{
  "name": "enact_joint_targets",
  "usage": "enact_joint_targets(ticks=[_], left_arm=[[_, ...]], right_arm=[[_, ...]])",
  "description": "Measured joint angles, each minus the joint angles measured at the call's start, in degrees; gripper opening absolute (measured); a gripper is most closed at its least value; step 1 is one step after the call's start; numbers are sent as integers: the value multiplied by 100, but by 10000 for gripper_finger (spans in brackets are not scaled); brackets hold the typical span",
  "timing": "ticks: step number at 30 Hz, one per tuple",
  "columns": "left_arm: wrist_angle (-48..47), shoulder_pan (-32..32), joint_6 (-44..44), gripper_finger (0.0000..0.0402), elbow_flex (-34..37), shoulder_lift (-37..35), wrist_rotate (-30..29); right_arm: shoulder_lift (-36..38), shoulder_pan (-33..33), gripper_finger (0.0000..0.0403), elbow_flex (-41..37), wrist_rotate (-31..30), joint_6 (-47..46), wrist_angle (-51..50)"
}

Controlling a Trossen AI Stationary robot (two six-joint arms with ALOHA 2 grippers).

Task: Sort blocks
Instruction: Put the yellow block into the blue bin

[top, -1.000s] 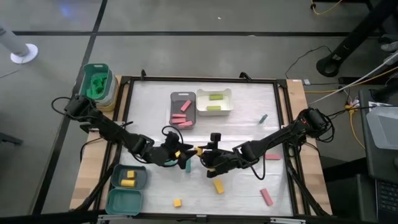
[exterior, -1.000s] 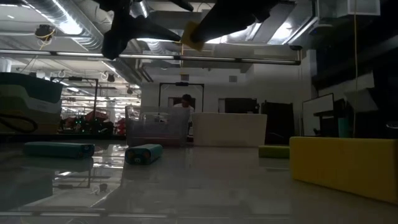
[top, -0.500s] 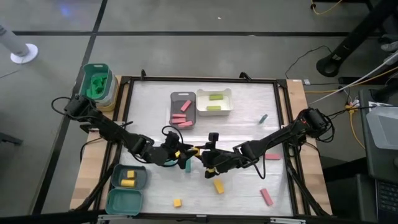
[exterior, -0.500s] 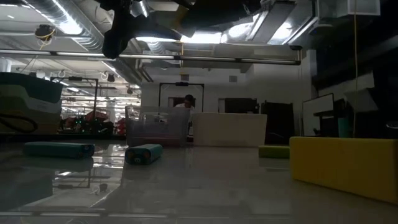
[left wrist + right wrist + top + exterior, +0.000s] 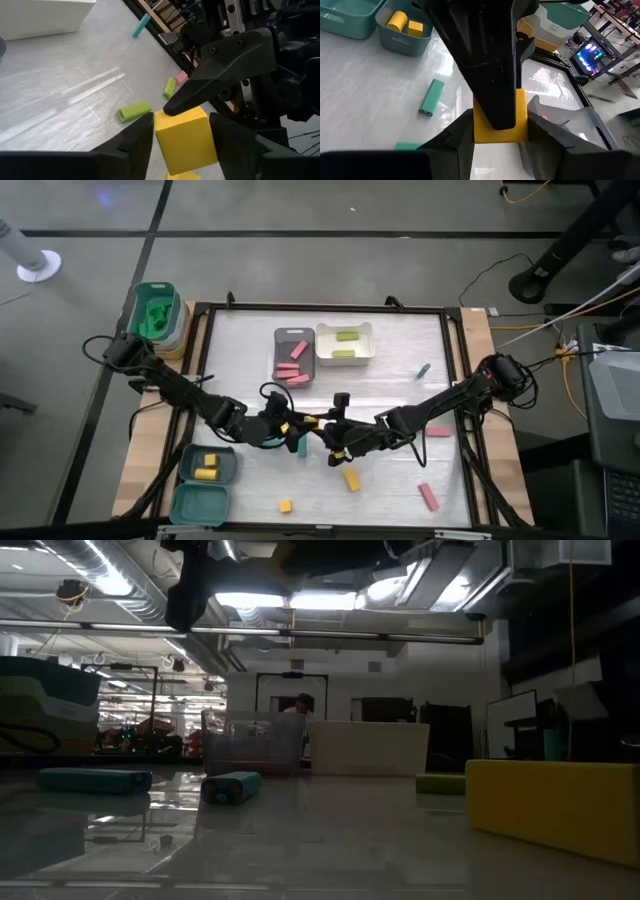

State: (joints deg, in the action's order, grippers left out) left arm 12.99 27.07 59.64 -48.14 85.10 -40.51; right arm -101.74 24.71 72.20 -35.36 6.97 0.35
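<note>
Here both grippers clamp one yellow block [image 5: 186, 140] above the desk [image 5: 400, 385]; the right gripper [image 5: 330, 442] should release only once the left gripper [image 5: 300, 426] holds squarely.

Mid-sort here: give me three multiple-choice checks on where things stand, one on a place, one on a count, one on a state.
1. Where are the two grippers?
A. Together mid-table
B. Over the grey tray
C. At opposite table edges

2. How many blocks lie in the white tray?
A. None
B. Two
C. Five

3. The yellow block between the grippers is:
A. Lying on the table
B. Held by both
C. In the teal tray

Answers: 1 A, the left gripper and right gripper meet there; 2 B, two green bars; 3 B, both wrist views show fingers on it.
</note>
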Motion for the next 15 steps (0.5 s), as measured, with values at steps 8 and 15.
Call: enact_joint_targets(ticks=[8,15], left_arm=[[-22,-2,112,121,-2,-2,72],[-74,0,-64,121,0,0,106]], right_arm=[[-1,0,148,-2,78,69,-68],[-1,0,165,-2,179,75,-47]])
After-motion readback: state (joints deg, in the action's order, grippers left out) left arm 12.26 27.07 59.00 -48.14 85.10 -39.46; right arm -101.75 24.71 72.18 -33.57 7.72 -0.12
